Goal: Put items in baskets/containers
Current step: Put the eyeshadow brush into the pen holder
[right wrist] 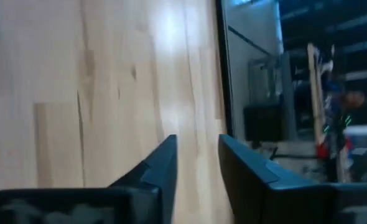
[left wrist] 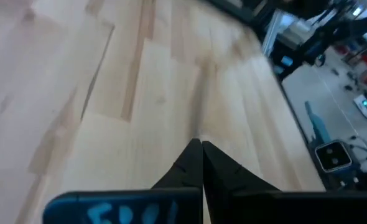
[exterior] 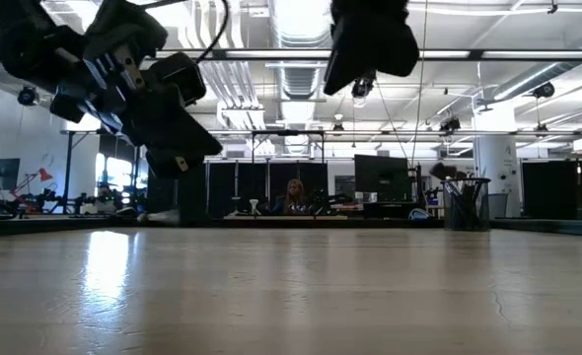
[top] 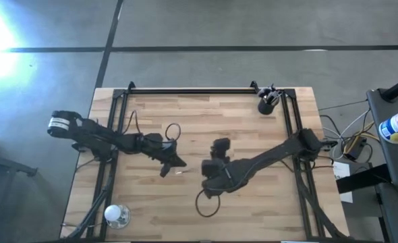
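— High view first: what are the jaws doing?

— The left gripper (top: 170,162) is hanging over the middle of the wooden counter (top: 206,115), a little to the left of centre, and its jaws are pressing together with nothing between them. In the left wrist view the two dark fingers (left wrist: 193,163) are meeting in a single seam above bare planks.

— And the other arm?

— The right gripper (top: 219,144) is hovering near the centre of the counter, close beside the left one but not touching it. Its jaws are standing apart with a clear gap; in the right wrist view the fingers (right wrist: 165,163) are showing light wood between them and holding nothing.

— Where are the brushes sitting?

— The brushes (top: 272,93) are standing bunched in the dark cup (top: 266,106) at the far right corner of the counter, just inside the black frame rail (top: 192,90), well apart from both grippers. In the low view the cup (exterior: 463,209) is appearing far back on the right with thin handles sticking up.

— Anything else lying around?

— A clear rounded glass object (top: 116,214) is resting at the near left corner. Black cable loops are lying by each arm. A person (exterior: 295,195) is sitting in the room behind the counter.
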`<state>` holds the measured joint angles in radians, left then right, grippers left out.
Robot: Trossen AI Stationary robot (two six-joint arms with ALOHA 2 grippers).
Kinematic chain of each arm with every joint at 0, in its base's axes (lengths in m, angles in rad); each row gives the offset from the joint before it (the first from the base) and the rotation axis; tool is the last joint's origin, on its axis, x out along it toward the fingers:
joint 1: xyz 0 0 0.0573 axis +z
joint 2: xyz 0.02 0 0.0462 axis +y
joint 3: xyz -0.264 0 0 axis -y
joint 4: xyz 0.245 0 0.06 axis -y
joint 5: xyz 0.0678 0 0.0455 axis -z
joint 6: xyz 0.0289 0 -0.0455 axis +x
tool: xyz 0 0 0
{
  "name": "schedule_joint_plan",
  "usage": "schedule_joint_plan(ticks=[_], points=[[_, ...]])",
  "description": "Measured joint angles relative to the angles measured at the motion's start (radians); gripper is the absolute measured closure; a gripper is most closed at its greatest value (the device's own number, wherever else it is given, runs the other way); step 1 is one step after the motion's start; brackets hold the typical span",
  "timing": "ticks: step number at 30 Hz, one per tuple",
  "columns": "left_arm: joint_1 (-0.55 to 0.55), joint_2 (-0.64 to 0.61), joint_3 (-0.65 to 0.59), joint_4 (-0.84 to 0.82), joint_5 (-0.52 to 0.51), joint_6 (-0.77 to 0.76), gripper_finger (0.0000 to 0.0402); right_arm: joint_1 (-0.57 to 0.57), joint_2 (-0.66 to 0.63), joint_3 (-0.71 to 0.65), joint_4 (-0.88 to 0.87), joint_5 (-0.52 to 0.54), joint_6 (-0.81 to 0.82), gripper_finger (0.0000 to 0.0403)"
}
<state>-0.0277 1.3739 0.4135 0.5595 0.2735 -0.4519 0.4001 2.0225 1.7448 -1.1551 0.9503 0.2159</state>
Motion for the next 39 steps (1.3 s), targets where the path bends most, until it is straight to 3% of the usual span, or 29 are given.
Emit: schedule_joint_plan(ticks=[4,8,10,16,19,25,31,39], points=[[0.0,0.0,-0.066,0.176,-0.006,0.008,0.0401,0.003,-0.086,-0.122,0.048,0.031,0.139,0.0267],[0.0,0.0,-0.098,0.244,-0.009,0.036,0.0401,0.003,-0.185,-0.277,0.229,0.041,0.202,0.0249],[0.0,0.002,-0.103,0.222,-0.009,0.06,0.0401,-0.003,-0.218,-0.36,0.377,-0.023,0.195,0.0246],[-0.001,0.002,-0.105,0.086,-0.066,0.14,0.0395,-0.035,-0.234,-0.529,0.932,-0.35,0.182,0.0248],[-0.001,0.002,-0.105,0.04,-0.109,0.144,0.0375,-0.044,-0.187,-0.538,1.043,-0.405,0.234,0.0244],[-0.01,0.002,-0.108,0.024,-0.153,0.14,0.0334,-0.053,-0.098,-0.467,0.814,-0.41,0.539,0.0243],[-0.011,0.002,-0.108,0.024,-0.178,0.139,0.0324,-0.099,-0.024,-0.427,0.561,-0.404,0.741,0.0243],[-0.011,0.002,-0.108,0.025,-0.178,0.141,0.0323,-0.213,-0.011,-0.48,0.529,-0.474,0.826,0.0246]])
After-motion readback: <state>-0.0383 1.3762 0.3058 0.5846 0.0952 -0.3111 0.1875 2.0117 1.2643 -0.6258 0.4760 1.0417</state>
